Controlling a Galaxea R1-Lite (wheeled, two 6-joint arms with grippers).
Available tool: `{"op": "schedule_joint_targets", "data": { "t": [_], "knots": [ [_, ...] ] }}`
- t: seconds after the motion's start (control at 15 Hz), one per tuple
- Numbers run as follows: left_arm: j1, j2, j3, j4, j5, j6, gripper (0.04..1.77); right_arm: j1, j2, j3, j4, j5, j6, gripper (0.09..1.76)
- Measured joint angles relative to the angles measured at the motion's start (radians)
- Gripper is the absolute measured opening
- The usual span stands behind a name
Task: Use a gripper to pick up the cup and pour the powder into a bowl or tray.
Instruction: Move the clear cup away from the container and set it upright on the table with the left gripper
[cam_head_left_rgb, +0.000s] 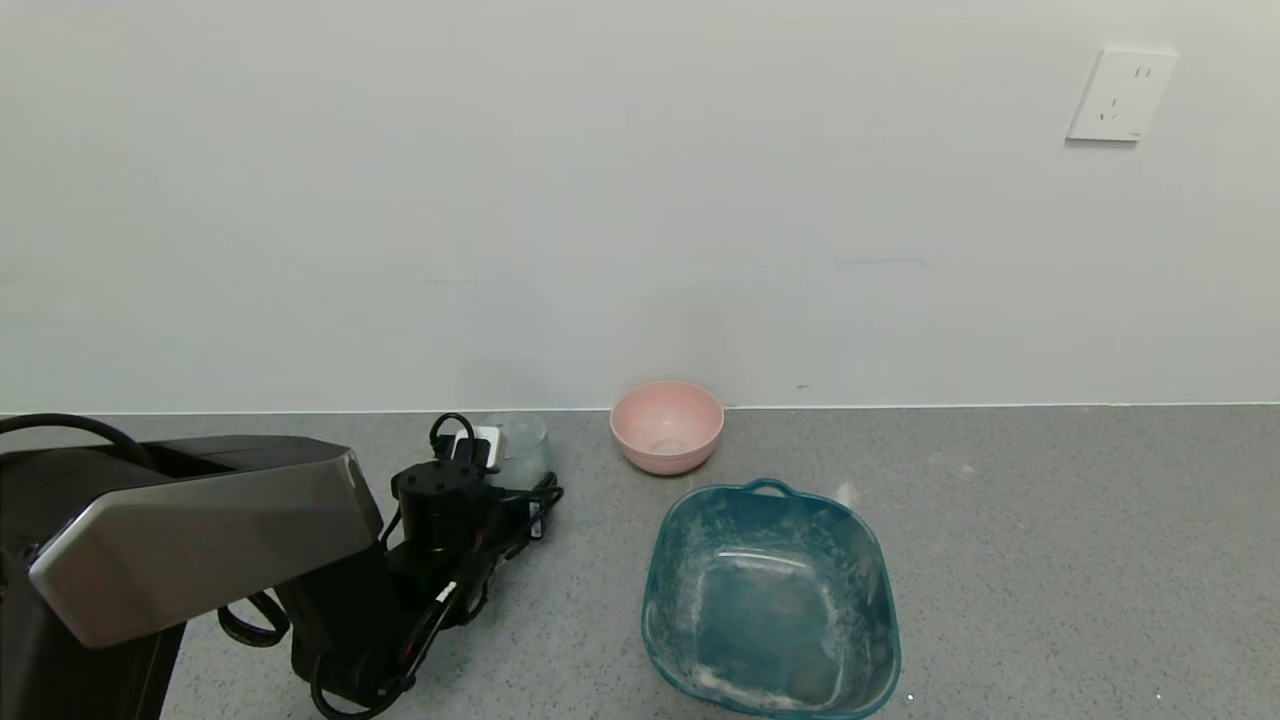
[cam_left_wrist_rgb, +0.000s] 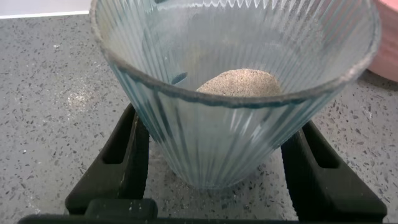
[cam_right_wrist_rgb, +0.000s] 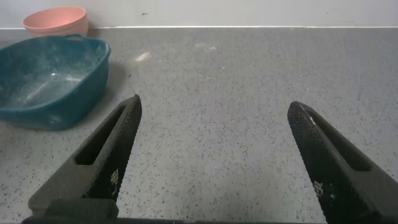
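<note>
The cup (cam_head_left_rgb: 520, 448) is a clear ribbed glass tumbler standing on the grey counter near the wall. In the left wrist view the cup (cam_left_wrist_rgb: 230, 124) fills the frame, with a small mound of pale powder (cam_left_wrist_rgb: 239, 82) at its bottom. My left gripper (cam_head_left_rgb: 503, 470) is closed on the cup, and its two black fingers (cam_left_wrist_rgb: 127, 155) hold the cup's lower part. The pink bowl (cam_head_left_rgb: 667, 425) sits just right of the cup against the wall, and its edge shows in the left wrist view (cam_left_wrist_rgb: 388, 43). My right gripper (cam_right_wrist_rgb: 212, 118) is open and empty over bare counter.
A teal squarish basin (cam_head_left_rgb: 770, 600) dusted with white powder sits in front of the pink bowl; it also shows in the right wrist view (cam_right_wrist_rgb: 43, 81) with the bowl (cam_right_wrist_rgb: 55, 20) behind it. The wall runs along the counter's back edge. A socket (cam_head_left_rgb: 1120, 95) is on the wall.
</note>
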Motion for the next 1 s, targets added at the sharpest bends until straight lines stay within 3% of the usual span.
{"op": "schedule_joint_targets", "data": {
  "t": [0.6,0.73,1.0],
  "knots": [
    [-0.007,0.013,0.005,-0.006,0.000,0.000,1.24,0.000,0.000,0.000,0.000,0.000,0.000,1.71],
    [-0.011,0.015,0.010,-0.009,0.000,0.000,1.39,0.000,0.000,0.000,0.000,0.000,0.000,1.71],
    [-0.013,0.014,0.015,-0.007,-0.001,0.000,1.52,0.000,0.000,0.000,0.000,0.000,0.000,1.71]
  ]
}}
